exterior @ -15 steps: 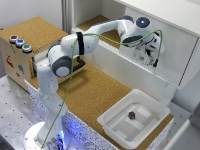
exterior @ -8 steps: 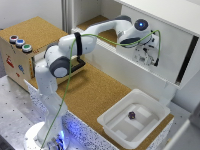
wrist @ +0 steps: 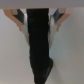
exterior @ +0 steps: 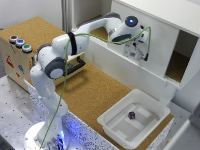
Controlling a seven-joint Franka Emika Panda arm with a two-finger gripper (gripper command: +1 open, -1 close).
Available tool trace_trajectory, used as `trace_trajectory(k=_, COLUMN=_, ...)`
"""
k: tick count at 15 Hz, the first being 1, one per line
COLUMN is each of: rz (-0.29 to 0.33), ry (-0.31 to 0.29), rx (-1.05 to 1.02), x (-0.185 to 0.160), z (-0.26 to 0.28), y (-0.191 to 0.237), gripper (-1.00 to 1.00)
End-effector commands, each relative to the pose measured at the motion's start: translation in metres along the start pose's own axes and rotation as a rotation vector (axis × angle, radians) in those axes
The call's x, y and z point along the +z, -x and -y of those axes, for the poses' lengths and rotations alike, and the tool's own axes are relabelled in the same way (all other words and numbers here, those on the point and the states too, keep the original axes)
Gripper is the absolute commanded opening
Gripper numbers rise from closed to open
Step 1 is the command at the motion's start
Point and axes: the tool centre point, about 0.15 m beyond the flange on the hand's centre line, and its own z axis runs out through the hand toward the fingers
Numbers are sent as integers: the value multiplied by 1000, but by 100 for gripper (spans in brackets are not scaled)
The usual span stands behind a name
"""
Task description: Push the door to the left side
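Cabinet gap beside door

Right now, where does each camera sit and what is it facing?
Exterior view: off the arm, high up, looking down on the cork table, white cabinet, tray and the whole arm.
Wrist view: on the wrist, close to the door; the light gripper fingers show around a dark handle, blurred.
Shared: the gripper and the door.

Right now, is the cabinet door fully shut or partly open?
Partly open. In the exterior view the door leaves a dark gap on that view's right, showing the cabinet interior, with the gripper in front of the panel.
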Motion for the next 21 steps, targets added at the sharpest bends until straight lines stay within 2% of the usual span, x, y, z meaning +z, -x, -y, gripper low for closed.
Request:
trace_trajectory(k=1, rz=-55, ry=151, rx=-32, x=32, z=98, y=-4, gripper=-100)
trace_trajectory(k=13, rz=-84, ry=-58, rx=-253, x=48, z=251, y=-48, gripper=-100)
trace_trajectory(k=16, rz=-105, ry=-86, rx=-299, x=47, z=275, y=-55, gripper=-100)
trace_trajectory(k=18, rz=-117, ry=-78, rx=-304, x=42, z=282, y=-60, gripper=-100)
trace_trajectory(k=19, rz=-107, ry=-36, rx=-286, x=36, z=278, y=-65, gripper=100)
trace_trajectory(k=21, rz=-89, ry=29, rx=-249, x=28, z=262, y=-63, gripper=100)
